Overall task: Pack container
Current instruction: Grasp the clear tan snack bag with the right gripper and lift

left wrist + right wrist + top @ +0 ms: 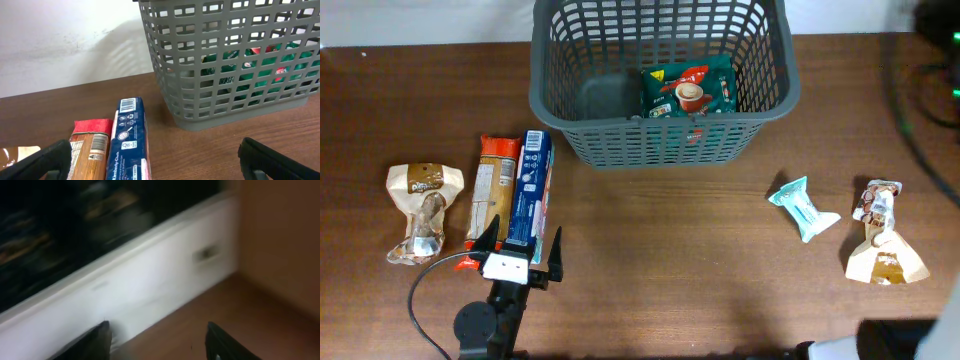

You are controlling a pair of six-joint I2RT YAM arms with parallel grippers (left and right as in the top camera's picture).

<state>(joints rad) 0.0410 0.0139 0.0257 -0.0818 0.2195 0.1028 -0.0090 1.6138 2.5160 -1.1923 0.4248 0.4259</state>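
The dark grey slotted basket [660, 140] stands at the table's far middle and also shows in the left wrist view [225, 60]. A green snack packet [687, 90] lies inside it. My left gripper [523, 242] is open and empty, its fingers on either side of the near ends of a blue tissue pack [530, 190] and an orange-brown packet [493, 195]. In the left wrist view the open left gripper [157, 165] has the blue tissue pack [127, 140] between its fingers. My right gripper [160, 342] is open and empty in a blurred view of wall and table.
A brown-and-white snack bag [420, 210] lies at the far left. A teal packet [803, 207] and a tan-and-white snack bag [882, 240] lie at the right. The right arm [880, 345] sits at the bottom right edge.
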